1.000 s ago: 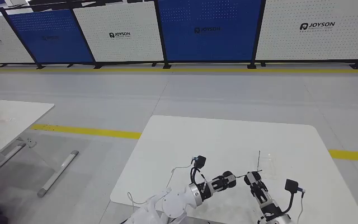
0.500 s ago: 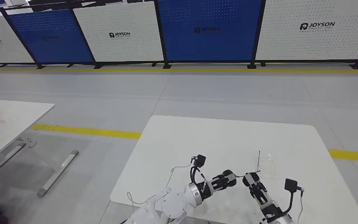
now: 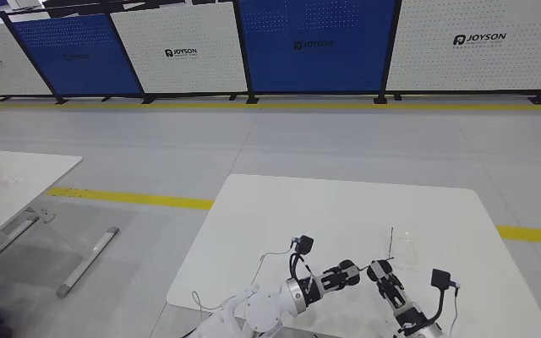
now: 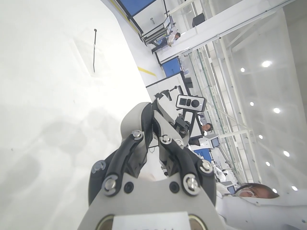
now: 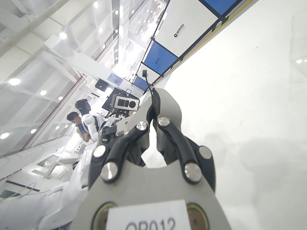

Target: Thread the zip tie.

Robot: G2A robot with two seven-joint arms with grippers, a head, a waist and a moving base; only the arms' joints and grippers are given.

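Note:
A thin black zip tie (image 5: 148,80) sticks out past the fingertips of my right gripper (image 5: 153,94), which is shut on it, the tie's small square head at the far end. In the top view the right gripper (image 3: 377,271) and the left gripper (image 3: 345,274) face each other near the table's front edge, with a short dark strip of the zip tie (image 3: 363,269) between them. My left gripper (image 4: 153,107) is shut, with a black piece showing just past its tips. A second black zip tie (image 3: 390,242) lies flat on the table beyond them and shows too as the second tie (image 4: 94,50).
The white table (image 3: 338,211) is bare apart from a clear plastic bag (image 3: 408,250) beside the lying tie. Its front edge is close under both arms. Blue and white partition panels (image 3: 313,42) stand far behind across the floor.
The two grippers have drawn slightly closer together near the table's front edge. The zip tie lying on the table has not moved.

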